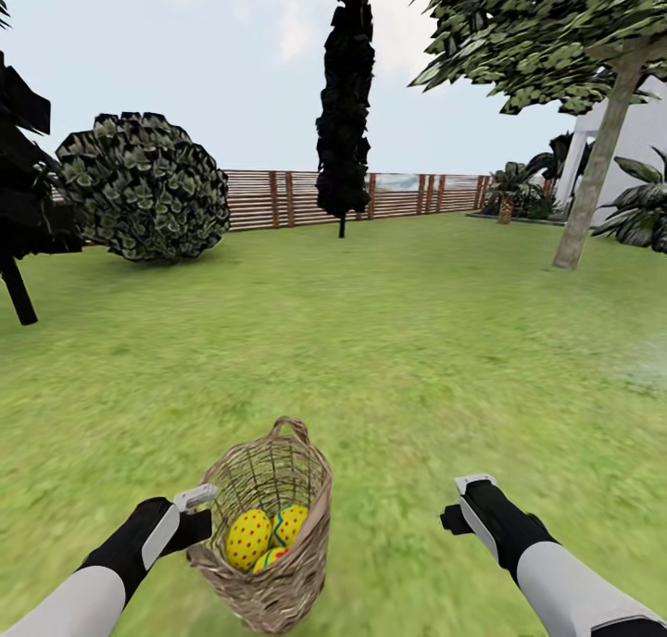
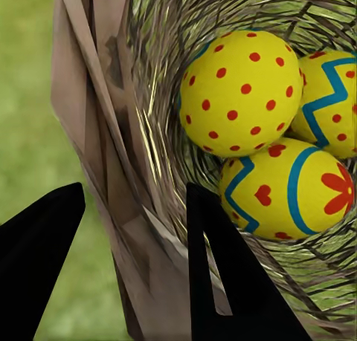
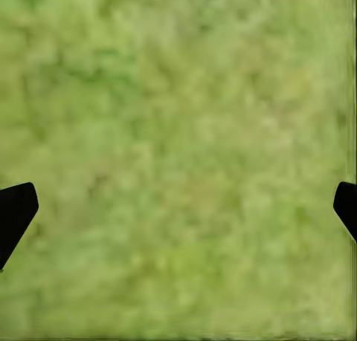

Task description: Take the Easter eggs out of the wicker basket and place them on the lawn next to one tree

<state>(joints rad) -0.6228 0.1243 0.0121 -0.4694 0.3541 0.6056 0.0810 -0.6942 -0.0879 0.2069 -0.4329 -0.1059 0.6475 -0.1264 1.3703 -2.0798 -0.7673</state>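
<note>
Held above the lawn [image 1: 398, 341], close before the robot: the wicker basket [image 1: 278, 572] with all three Easter eggs [image 1: 248, 537] inside.

The basket's rim is gripped by the left gripper [image 2: 134, 229], one jaw outside and one inside the weave; no egg is held. The rim is best kept gripped and the basket carried on towards a tree. The right gripper [image 3: 178, 207] is held wide over grass. The tree [image 1: 593, 193] stands well apart.

No legible text, labels, brand names, numbers or signs are present in any view. The eggs [image 2: 242, 92] carry decorative markings only: red dots, blue-green zigzag stripes and red heart and flower shapes.
</note>
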